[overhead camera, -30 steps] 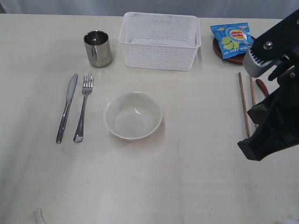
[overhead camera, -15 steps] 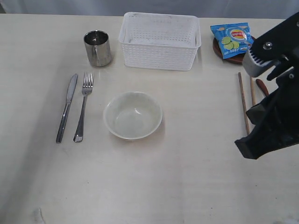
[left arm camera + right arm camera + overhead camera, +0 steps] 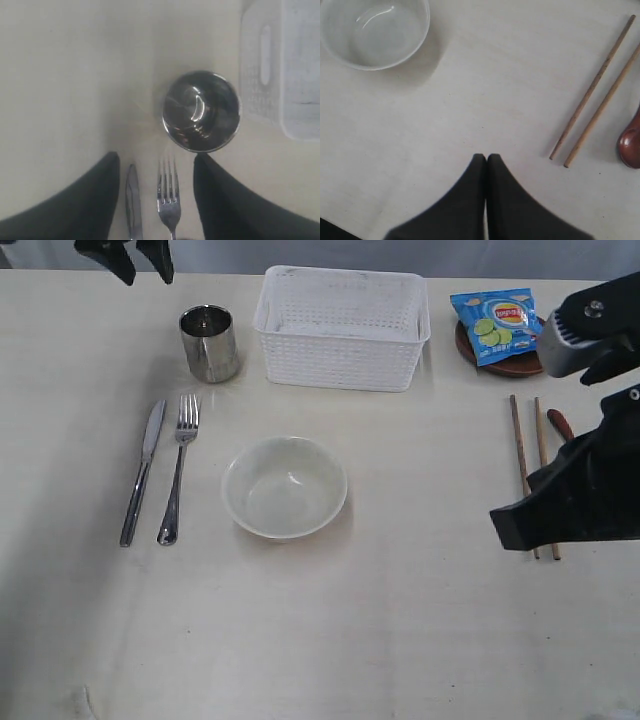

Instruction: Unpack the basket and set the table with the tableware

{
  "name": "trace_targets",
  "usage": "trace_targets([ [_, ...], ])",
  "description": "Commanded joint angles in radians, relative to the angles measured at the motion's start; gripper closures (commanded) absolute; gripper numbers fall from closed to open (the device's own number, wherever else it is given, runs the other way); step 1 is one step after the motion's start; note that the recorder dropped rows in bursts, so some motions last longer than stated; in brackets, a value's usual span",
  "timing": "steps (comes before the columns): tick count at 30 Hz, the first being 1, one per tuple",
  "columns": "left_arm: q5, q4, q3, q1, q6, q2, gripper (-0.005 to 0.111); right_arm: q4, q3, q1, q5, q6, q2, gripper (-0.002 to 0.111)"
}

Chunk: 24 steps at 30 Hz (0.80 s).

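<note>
Exterior view: you see the basket at the far side of the worktop, seemingly empty. The steel cup, knife, fork, bowl, chopsticks and spoon are laid out, so I judge little remains.

Left wrist view: the left claw is partly open, empty, over the steel cup.

Right wrist view: the right claw is pinched fully together, gripping nothing.

Left gripper: at the top-left corner of the exterior view, only two dark fingers showing, tips pointing down. In the left wrist view the fingers are partly open with a clear gap, nothing held. Right gripper: two black fingers pressed tip to tip, no gap, nothing between them. Right arm: enters from the right edge of the exterior view, black body below a grey housing, gripper end pointing leftward.
</note>
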Motion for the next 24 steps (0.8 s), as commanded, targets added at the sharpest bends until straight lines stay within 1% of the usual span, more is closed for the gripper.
trace_targets([
  [1, 0.006, 0.005, -0.009, -0.006, -0.005, 0.056, 0.062, -0.008, 0.003, -0.005, -0.014, 0.016, -0.007, 0.109],
  [3, 0.006, -0.004, -0.009, -0.006, -0.005, 0.072, 0.062, -0.008, 0.003, -0.005, -0.014, 0.016, -0.007, 0.109],
  [7, -0.02, -0.079, -0.011, -0.006, 0.015, 0.086, 0.062, -0.008, 0.003, -0.005, -0.015, 0.028, -0.007, 0.109],
  [14, -0.032, -0.083, -0.011, -0.006, 0.015, 0.126, 0.062, -0.008, 0.003, -0.005, -0.015, 0.028, -0.007, 0.109],
  [21, -0.089, -0.083, -0.011, -0.006, 0.015, 0.144, 0.062, -0.008, 0.003, -0.005, -0.013, 0.033, -0.007, 0.109],
  [24, -0.112, -0.086, -0.013, -0.006, 0.015, 0.144, 0.068, -0.008, 0.003, -0.005, -0.013, 0.036, -0.007, 0.109],
])
